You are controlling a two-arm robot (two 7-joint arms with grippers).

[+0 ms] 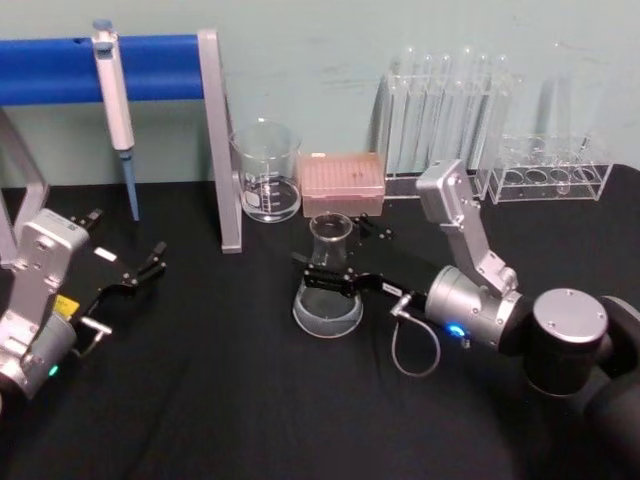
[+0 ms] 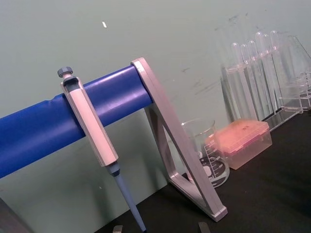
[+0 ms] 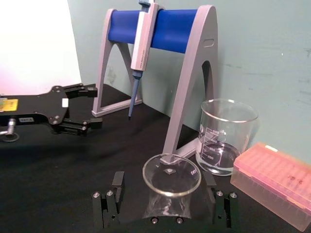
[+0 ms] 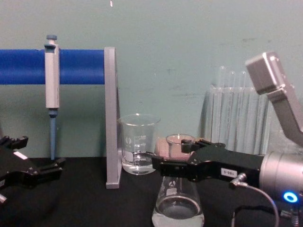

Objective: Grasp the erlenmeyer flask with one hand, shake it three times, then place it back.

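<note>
I am the right gripper (image 1: 325,275), the hand with the small white number label, reaching in from the right across the black table (image 1: 220,400). My long flat jaws stand on either side of the neck of the erlenmeyer flask (image 1: 328,290), just above where the cone widens; whether they already press the glass or sit just off it, I cannot tell. The flask stands upright on the table near its middle, with a little clear liquid in its base. It is clear glass: rigid, smooth, probably slippery, and breakable if squeezed hard or knocked. With so little liquid it should be light, the weight sitting low. The narrow neck under the flared rim looks like the best hold, since the rim would catch it if it slid. Behind the flask, near it, stand a glass beaker (image 1: 266,171) and a pink tip box (image 1: 343,184); a grey stand leg (image 1: 222,140) rises behind and to the left, carrying a blue bar with a pipette (image 1: 115,105). Test tube racks (image 1: 495,150) sit behind my arm. The open room is upward and toward me. The left gripper (image 1: 140,272) rests open, well apart at the left.
</note>
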